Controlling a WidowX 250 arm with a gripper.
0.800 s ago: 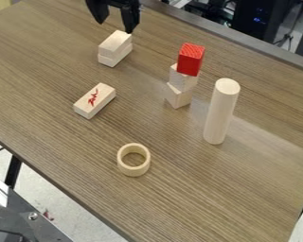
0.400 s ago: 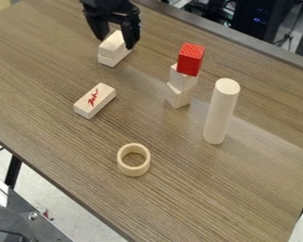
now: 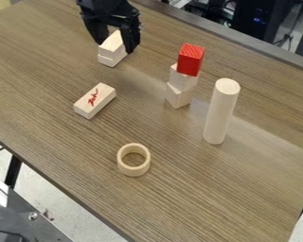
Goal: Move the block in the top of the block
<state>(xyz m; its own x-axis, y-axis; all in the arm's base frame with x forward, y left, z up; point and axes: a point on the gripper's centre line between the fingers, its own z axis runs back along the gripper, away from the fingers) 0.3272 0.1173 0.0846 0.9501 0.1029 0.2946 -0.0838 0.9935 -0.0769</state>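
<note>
The black gripper [image 3: 116, 46] hangs at the upper left over two stacked wooden blocks, its fingers open and straddling the stack, one on each side. The upper block [image 3: 112, 45] lies flat on the lower block [image 3: 110, 60], partly hidden by the gripper. I cannot tell whether the fingers touch the upper block. A single block with a red mark [image 3: 94, 100] lies flat on the table, nearer the camera.
Right of centre, a red cube [image 3: 191, 59] tops a stack of pale blocks [image 3: 181, 89]. A tall wooden cylinder [image 3: 221, 111] stands upright beside it. A wooden ring [image 3: 134, 159] sits on the brown table [image 3: 72, 142] toward the front.
The gripper has come down from the top edge until its fingers flank the two-block stack, with a slight further drop lately. The blocks, ring and cylinder have kept their places.
</note>
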